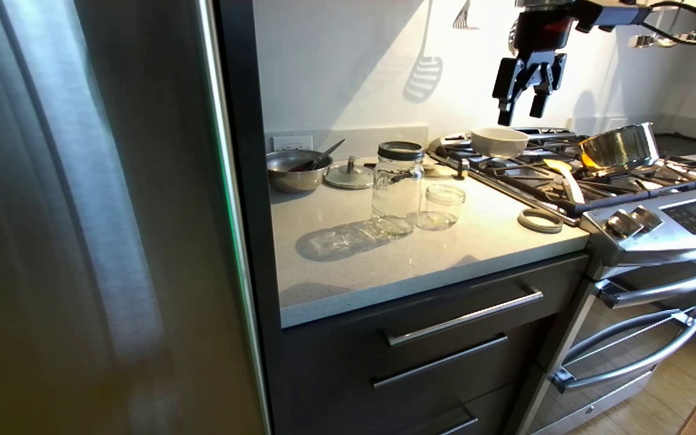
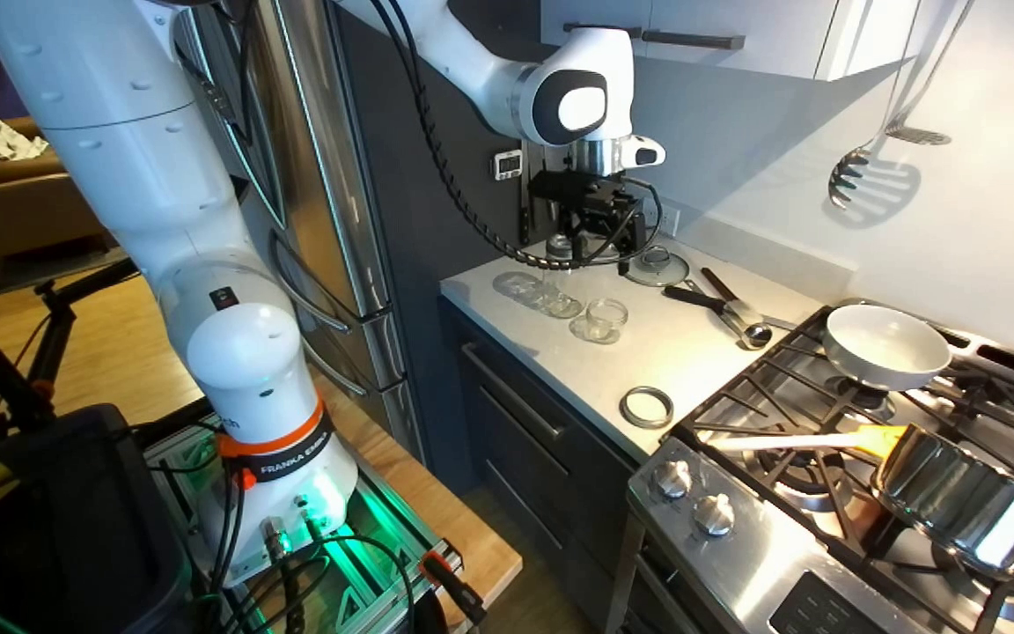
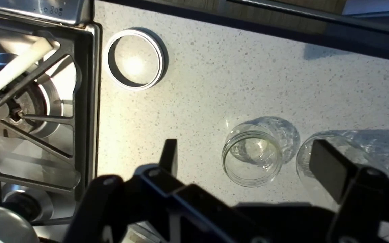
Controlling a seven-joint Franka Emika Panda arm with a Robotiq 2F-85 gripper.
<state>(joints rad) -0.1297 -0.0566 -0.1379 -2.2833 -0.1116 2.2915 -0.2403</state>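
– What stands at left on the kitchen counter [image 1: 475, 241]?
– A tall, dark-rimmed glass jar [image 1: 397, 187], with a short glass jar [image 1: 443, 207] upright just to its right.
– And the gripper [image 1: 521, 113]?
– It hangs above, farther right, jaws spread apart; below, a metal ring [image 1: 525, 224] lies flat near the stove [image 1: 674, 238].

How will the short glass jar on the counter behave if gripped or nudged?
The short glass jar is clear and smooth-walled, so likely stiff, slippery and breakable under a hard squeeze. It looks empty and lidless, so probably fairly light. It stands upright and squat, so a low push would more likely slide it than tip it.
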